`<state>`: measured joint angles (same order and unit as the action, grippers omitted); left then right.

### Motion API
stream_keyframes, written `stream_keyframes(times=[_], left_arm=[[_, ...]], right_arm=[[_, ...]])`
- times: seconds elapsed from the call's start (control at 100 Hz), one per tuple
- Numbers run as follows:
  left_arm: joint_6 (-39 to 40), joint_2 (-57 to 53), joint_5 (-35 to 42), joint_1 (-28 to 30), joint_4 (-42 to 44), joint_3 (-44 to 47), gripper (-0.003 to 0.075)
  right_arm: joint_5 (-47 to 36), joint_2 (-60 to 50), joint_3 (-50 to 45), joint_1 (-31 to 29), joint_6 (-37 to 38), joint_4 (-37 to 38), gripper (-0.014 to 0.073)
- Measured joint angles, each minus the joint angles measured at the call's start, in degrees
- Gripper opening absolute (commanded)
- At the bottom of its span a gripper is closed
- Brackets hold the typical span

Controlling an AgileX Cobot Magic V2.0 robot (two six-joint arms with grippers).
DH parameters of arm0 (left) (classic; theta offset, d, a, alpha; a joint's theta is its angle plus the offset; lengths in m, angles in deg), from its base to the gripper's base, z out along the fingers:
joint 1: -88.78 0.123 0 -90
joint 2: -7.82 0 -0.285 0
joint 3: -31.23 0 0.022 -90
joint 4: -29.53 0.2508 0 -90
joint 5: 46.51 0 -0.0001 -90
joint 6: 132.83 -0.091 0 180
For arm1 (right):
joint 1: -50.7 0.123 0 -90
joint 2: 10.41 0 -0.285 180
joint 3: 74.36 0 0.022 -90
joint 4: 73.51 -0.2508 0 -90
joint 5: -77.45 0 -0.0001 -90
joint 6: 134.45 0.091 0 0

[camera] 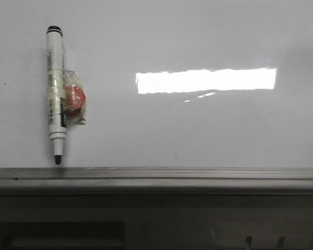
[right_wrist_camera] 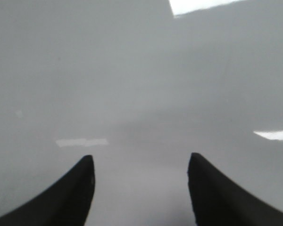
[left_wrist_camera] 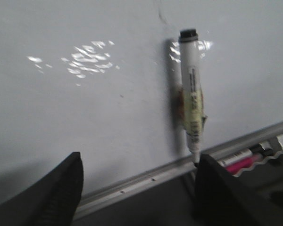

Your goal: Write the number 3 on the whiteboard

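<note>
1. Whiteboard (camera: 208, 130): glossy white, it fills most of your front view. It carries a bright rectangular light reflection (camera: 206, 80) right of centre. You find no drawn stroke of a number 3 anywhere on it in any view.

2. Grey metal ledge (camera: 156, 174): it runs along the board's lower edge, across the full width of your front view.

3. Left gripper (left_wrist_camera: 137, 188): you see its two dark fingers (left_wrist_camera: 61, 195) spread wide apart in the left wrist view, with only board and ledge between them. It holds nothing. One finger sits just beside the marker's tip; whether it touches you cannot tell, as the picture is blurred.

4. Right gripper (right_wrist_camera: 140, 188): its jaws stand apart in the right wrist view, facing bare board surface. It holds nothing and touches nothing you can see.

5. Marker (camera: 56, 94): white barrel, black end cap uppermost, dark tip pointing down just above the ledge. It stands upright against the board at the left of your front view.

6. Wrapped patch (camera: 73, 104): clear wrap with a red-orange blob, fixed to the marker's barrel at mid-height.

7. Pink and white pens (left_wrist_camera: 247, 157): they lie past the ledge, seen blurred in the left wrist view.
</note>
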<state>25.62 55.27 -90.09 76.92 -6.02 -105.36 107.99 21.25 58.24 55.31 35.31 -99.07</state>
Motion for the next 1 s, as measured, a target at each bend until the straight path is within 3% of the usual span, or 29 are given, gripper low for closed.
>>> stream_keyframes(times=[0.09, 0.17, 0.53, 0.63, 0.75, 0.89, 1.0], left_arm=[[-5.5, 7.1, -1.7, -0.6, -7.9, -0.6, 0.0359], [-8.3, 11.8, -1.6, -2.6, -12.1, -1.3, 0.0354], [-9.3, 24.5, 10.4, -13.6, -14.6, -4.2, 0.0343], [-8.7, 26.7, 10.0, -14.3, -15.3, -4.4, 0.0229], [-8.6, 28.7, 9.3, -14.4, -15.7, -4.5, -0.0021], [-9.9, 29.1, 7.9, -14.5, -15.4, -5.1, -0.0021], [-17.4, 27.1, 5.0, -14.5, -14.7, -8.7, -0.0021]], right_arm=[[1.0, 0.9, 0.7, 0.0, 0.0, 0.0, 0.0472], [1.2, 1.0, 0.9, 0.0, 0.0, 0.0, 0.0472], [1.7, 1.0, 0.9, 0.0, 0.0, 0.0, 0.0472], [1.7, 1.0, 0.9, 0.0, 0.0, 0.0, 0.0471], [1.8, 1.0, 0.9, 0.0, 0.0, 0.0, 0.0471], [2.2, 1.0, 1.7, 0.0, -3.6, -2.5, 0.0471], [4.7, 1.9, 4.7, 1.4, -18.7, -13.3, 0.0471]])
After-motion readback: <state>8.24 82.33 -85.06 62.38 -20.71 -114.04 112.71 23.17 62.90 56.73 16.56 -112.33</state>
